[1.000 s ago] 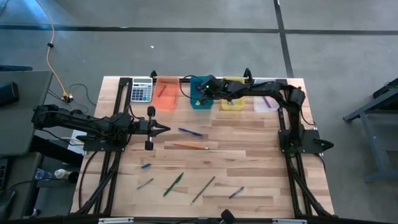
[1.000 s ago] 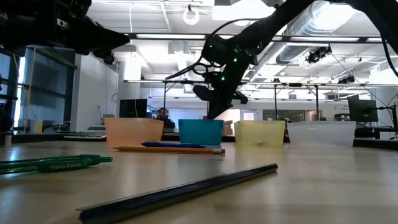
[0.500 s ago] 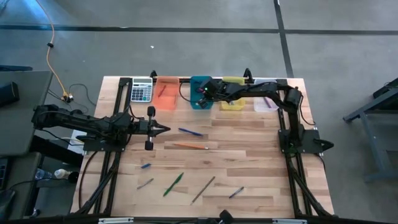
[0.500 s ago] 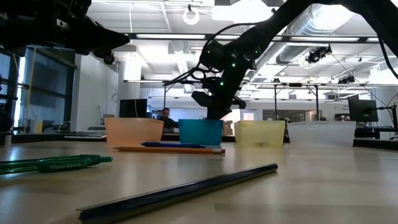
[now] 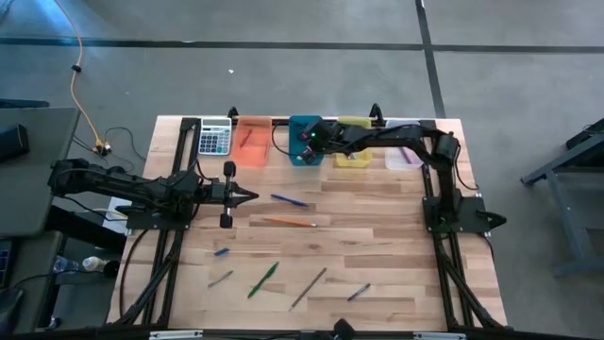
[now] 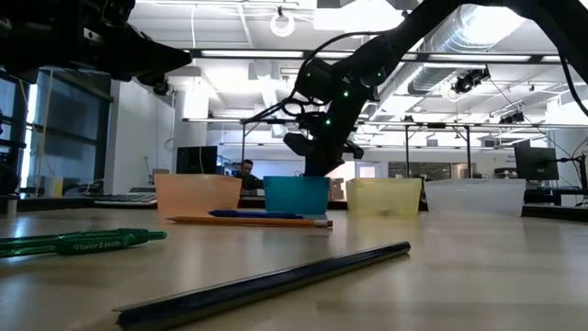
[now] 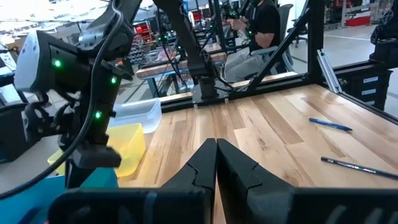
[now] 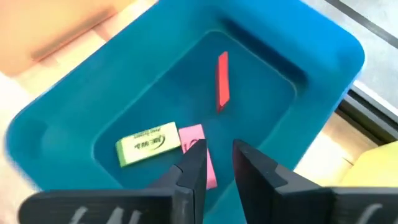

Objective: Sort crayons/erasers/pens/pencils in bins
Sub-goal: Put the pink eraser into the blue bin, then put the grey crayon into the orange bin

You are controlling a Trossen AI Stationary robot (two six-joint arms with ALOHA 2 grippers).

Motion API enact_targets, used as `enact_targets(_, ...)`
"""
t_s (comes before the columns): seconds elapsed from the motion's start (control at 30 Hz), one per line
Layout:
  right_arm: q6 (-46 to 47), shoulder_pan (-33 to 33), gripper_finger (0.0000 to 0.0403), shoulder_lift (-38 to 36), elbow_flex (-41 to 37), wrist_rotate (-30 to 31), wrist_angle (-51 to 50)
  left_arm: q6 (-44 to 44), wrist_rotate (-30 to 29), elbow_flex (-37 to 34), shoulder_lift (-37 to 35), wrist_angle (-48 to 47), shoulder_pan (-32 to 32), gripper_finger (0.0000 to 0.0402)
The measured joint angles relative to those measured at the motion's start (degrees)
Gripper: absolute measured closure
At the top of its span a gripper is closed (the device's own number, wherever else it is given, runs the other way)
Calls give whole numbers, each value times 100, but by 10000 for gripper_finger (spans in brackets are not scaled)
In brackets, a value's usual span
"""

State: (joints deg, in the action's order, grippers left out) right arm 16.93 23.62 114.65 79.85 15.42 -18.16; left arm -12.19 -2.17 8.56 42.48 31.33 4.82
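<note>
From above, the right tool (image 5: 304, 142) hangs over the teal bin (image 5: 303, 154) at twelve o'clock on the tabletop (image 5: 377, 236). Orange (image 5: 251, 142), yellow (image 5: 353, 156) and clear (image 5: 404, 157) bins share that row. The left tool (image 5: 253, 196) waits at nine o'clock. Pens and pencils lie scattered toward six o'clock, among them a green pen (image 5: 263, 280) and an orange pencil (image 5: 289, 222).

From table height, the right tool (image 6: 317, 165) dips just above the teal bin (image 6: 296, 196); a dark pencil (image 6: 266, 285) lies nearest.

The left wrist camera shows the left tool (image 7: 216, 152) pinched together, holding nothing.

The right wrist camera looks into the teal bin (image 8: 311, 56): the right tool (image 8: 219, 163) stands narrowly parted, holding nothing (a pink eraser (image 8: 198, 149) lies just beneath it). A green eraser (image 8: 147, 144) touches the pink one; a red stick (image 8: 222, 81) lies apart.
</note>
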Motion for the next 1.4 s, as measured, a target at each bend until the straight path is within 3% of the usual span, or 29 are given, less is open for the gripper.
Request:
enact_targets(0.17, -759, -172, 350, -450, -8, 182, -224, 138, 2, 0, 0, -26, 0, 399)
enact_targets(0.27, -1215, -352, 379, -876, -323, 6, 288, 213, 26, 0, 0, -43, 2, 399)
enact_targets(0.4, -1329, -523, 397, -1492, -1468, -549, 1946, 273, 266, 0, 0, -69, 2, 399)
enact_targets(0.6, -1356, -1019, 401, -2297, -3377, -630, 4214, 554, 665, 4, 28, -139, -2, 399)
enact_targets(0.73, -1428, -1465, 402, -2815, -4266, -348, 4870, 923, 605, 453, 26, -1248, -266, 401)
enact_targets(0.93, -1440, -2102, 402, -3466, -5038, 277, 5139, 1456, -883, 1526, 198, -3607, -1391, 401)
enact_targets(1.07, -1449, -2305, 403, -3657, -5213, 374, 5288, 2147, -1511, 2256, 638, -4588, -2236, 401)
enact_targets(1.23, -1599, -2467, 403, -3683, -5265, 374, 5284, 3227, -2127, 3080, 1525, -5643, -3206, 402)
enact_targets(1.4, -1622, -2666, 403, -3681, -5265, 374, 5277, 4539, -2226, 3831, 2529, -6611, -3928, 402)
